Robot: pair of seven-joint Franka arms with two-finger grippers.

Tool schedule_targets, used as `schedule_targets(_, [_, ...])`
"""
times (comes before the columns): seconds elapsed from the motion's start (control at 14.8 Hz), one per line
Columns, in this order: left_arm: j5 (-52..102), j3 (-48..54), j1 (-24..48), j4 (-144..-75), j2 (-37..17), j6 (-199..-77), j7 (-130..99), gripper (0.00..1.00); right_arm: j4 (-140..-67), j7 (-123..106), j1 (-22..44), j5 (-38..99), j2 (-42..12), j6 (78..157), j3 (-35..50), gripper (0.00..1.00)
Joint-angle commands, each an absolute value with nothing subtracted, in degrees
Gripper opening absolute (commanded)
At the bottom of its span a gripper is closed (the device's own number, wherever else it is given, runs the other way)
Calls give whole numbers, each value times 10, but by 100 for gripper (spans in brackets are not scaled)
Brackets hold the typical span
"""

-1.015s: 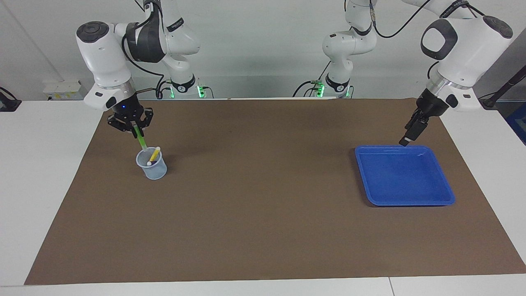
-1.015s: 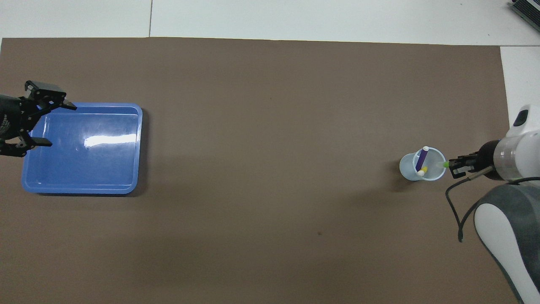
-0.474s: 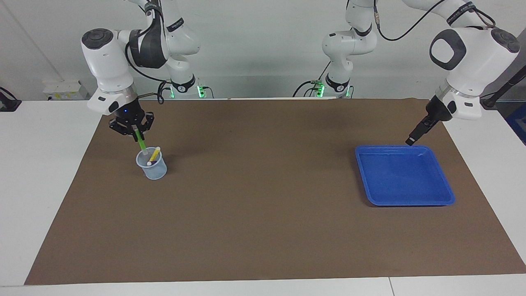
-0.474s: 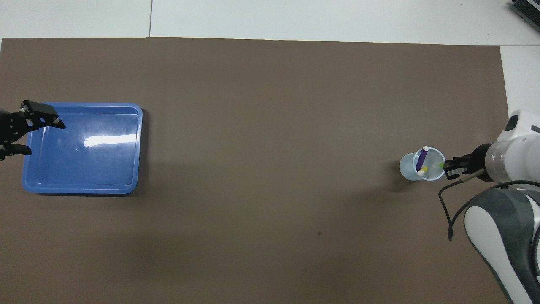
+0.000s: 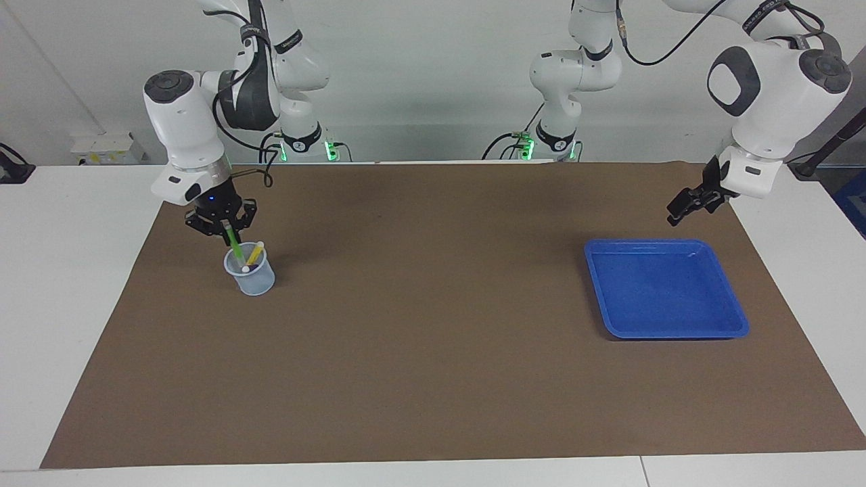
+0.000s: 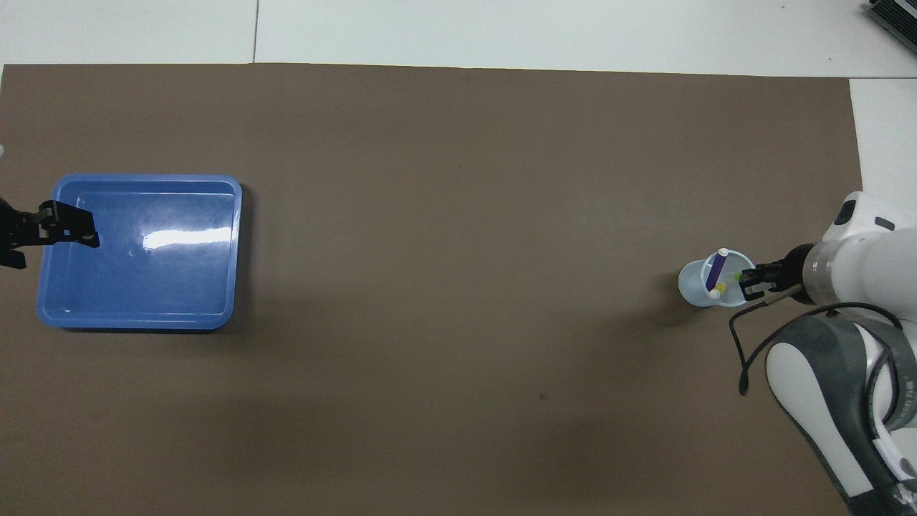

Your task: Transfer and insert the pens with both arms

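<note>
A clear plastic cup (image 5: 257,281) stands on the brown mat toward the right arm's end of the table. It also shows in the overhead view (image 6: 690,287). A yellow pen (image 5: 256,252) and a purple pen (image 6: 714,272) lean inside it. My right gripper (image 5: 226,234) is just over the cup's rim, shut on the green pen (image 5: 236,249). The green pen slants down into the cup. My left gripper (image 5: 678,210) is open and empty. It hangs in the air over the mat by the blue tray's (image 5: 666,333) edge.
The blue tray (image 6: 143,324) lies on the mat toward the left arm's end and holds nothing. The brown mat (image 5: 433,352) covers most of the white table.
My right gripper has lowered the green pen deeper into the cup. My left gripper has come down and drawn back from the tray's edge.
</note>
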State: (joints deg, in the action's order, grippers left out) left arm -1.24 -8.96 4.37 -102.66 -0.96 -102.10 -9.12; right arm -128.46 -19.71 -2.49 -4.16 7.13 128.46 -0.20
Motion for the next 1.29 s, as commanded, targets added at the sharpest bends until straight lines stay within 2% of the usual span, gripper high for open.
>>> schedule_targets(0.0, [-25,-95,55,-1034,-10,-1065,-86,100,-1289,-194,-37,-54,45,1318,5,0])
schedule_targets(0.27, [-23,-90,57,-1028,-7,-1025,-46,100,-1289,-170,-40,-54,20,1338,6,0])
schedule_targets(0.41, [-22,-84,55,-980,-14,-962,-33,100,-1289,-152,-35,-55,18,1338,6,0])
schedule_targets(0.47, [-18,-84,54,-958,-21,-934,-31,100,-1289,-147,-33,-55,15,1338,6,8])
schedule_targets(0.61, [-9,-74,51,-935,-22,-893,-15,100,-1289,-144,-33,-55,15,1338,6,80])
schedule_targets(0.68, [-10,-59,47,-935,-20,-877,3,100,-1289,-145,-33,-55,15,1337,6,100])
schedule_targets(0.88, [-5,-50,35,-968,-18,-926,19,100,-1288,-146,-33,-62,14,1333,6,100])
schedule_targets(1.22, [38,-46,20,-983,-21,-980,20,100,-1258,-147,-35,-63,14,1299,6,100])
